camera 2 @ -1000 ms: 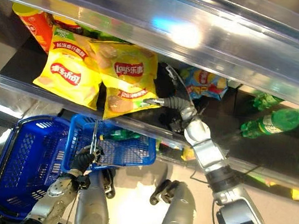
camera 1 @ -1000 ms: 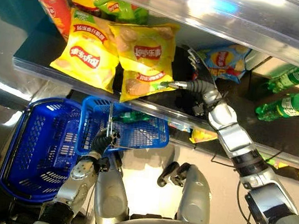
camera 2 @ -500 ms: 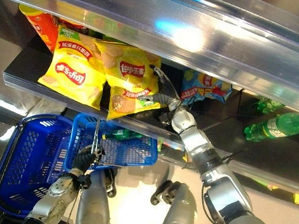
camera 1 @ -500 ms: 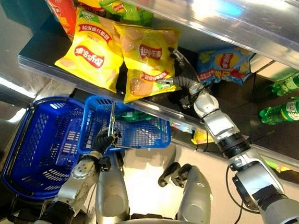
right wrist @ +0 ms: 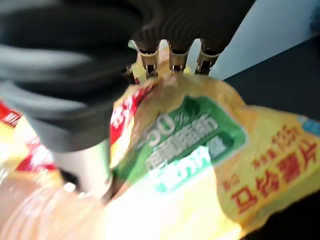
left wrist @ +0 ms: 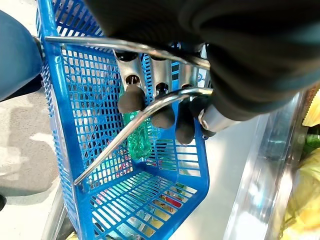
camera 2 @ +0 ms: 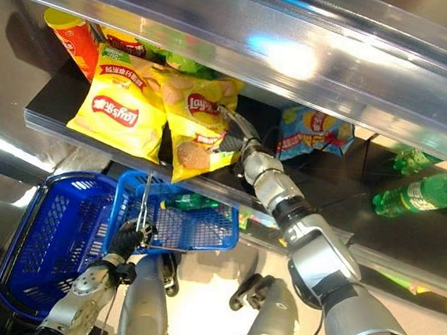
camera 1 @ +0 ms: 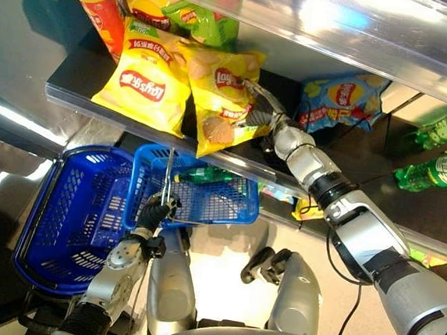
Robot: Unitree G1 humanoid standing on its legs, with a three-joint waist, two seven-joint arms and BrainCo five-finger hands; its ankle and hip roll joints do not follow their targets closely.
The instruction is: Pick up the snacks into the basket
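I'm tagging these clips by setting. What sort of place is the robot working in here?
Most likely a shop or a mock-up of one: a display shelf stocked with yellow chip bags, a blue snack bag and green bottles, and a blue shopping basket held by its wire handle in the left hand.

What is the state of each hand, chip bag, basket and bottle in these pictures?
Left hand: shut on the basket handle.
Small blue basket: hanging from the handle, a green bottle inside.
Right hand: closing on the right yellow chip bag.
Left yellow chip bag: lying on the shelf.
Large blue basket: beside the small one.
Green bottles: standing upright on the shelf.
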